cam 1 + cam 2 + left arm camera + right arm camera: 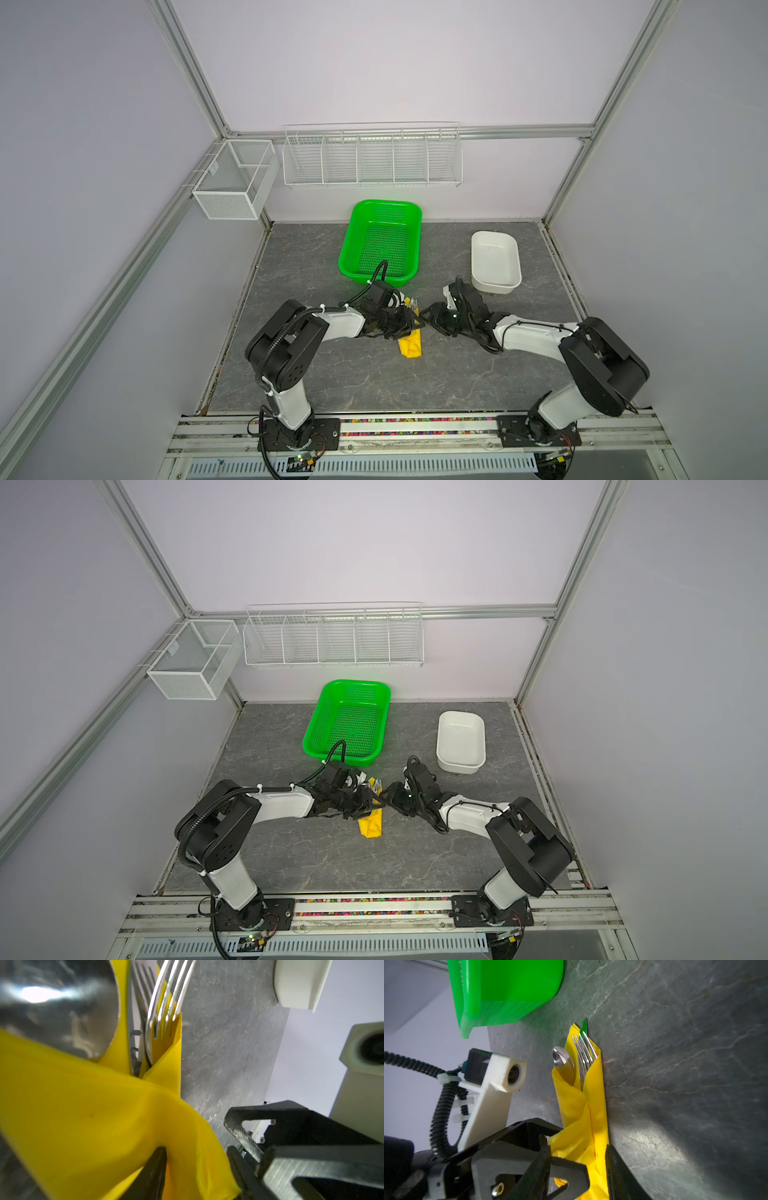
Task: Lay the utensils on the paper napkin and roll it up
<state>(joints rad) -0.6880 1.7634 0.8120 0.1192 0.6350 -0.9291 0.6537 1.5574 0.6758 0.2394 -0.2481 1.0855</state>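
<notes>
1. Yellow paper napkin [409,345] lies on the grey stone-pattern table [332,374], rolled into a narrow bundle. It is near the middle, on the near side of the green basket [345,245] and not touching it.
2. Utensils [377,786] sit inside the roll. The fork [584,1053] tines, spoon [562,1059] bowl and knife [583,1029] tip stick out of the end pointing toward the basket. The handles are hidden in the paper.
3. Left gripper [409,326] reaches in from the left over the middle of the roll. In the left wrist view its fingers [154,1167] stand apart. A loose fold of napkin lies between them and drapes over one. Cannot tell whether they pinch it.
4. Right gripper [430,316] reaches in from the right, its tips close to the left gripper. In the right wrist view its fingers [616,1167] stand apart, one on each side of the roll. One meets the paper's edge. Cannot tell whether they squeeze.
5. White tub [494,286] stands on the table to the right of the basket, well apart from the napkin.
</notes>
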